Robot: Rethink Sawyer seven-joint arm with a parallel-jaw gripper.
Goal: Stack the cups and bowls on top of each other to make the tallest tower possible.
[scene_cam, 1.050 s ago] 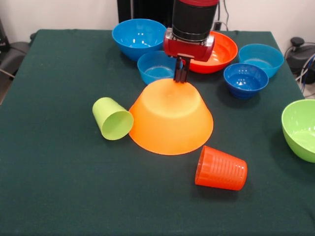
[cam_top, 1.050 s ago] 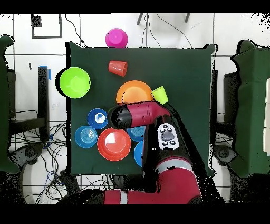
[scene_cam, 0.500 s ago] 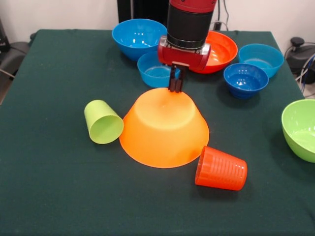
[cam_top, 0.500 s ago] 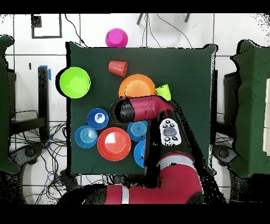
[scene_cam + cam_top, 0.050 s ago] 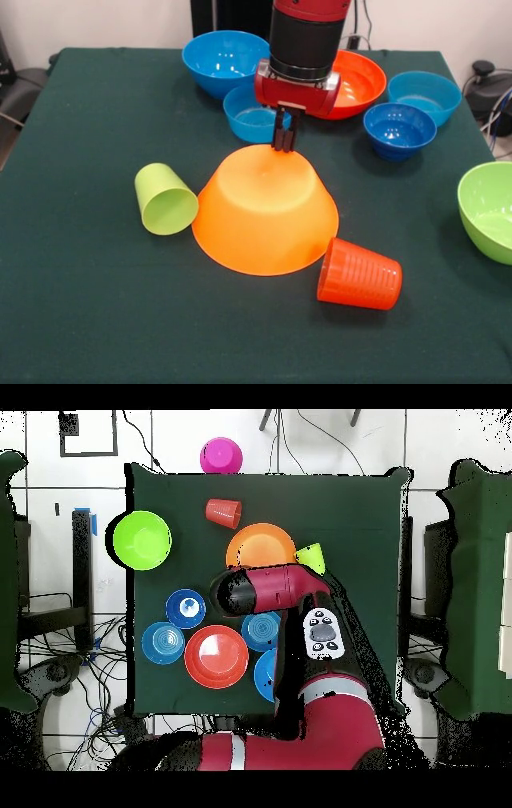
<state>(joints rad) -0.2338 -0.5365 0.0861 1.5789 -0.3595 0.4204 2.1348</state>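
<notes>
The red and black arm reaches down vertically, its hand (image 5: pixel 283 142) with the dark fingers drawn narrow — tips touching the far top edge of the large light-orange plastic bowl (image 5: pixel 265 210), which sits upside down mid-tabletop. A smooth lime-green tumbler (image 5: pixel 165 199) lies on its side touching the bowl's rim; a ribbed orange tumbler (image 5: pixel 359 274) lies at the other side. The dark green tabletop (image 5: pixel 96 304) carries blue, red-orange and lime bowls — a pink bowl (image 5: pixel 220 456) sits beyond the tabletop's edge.

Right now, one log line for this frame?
gripper: shut, at far edge of upturned orange bowl | green cup: on side, touching bowl | orange cup: on side by bowl | nothing stacked
</notes>
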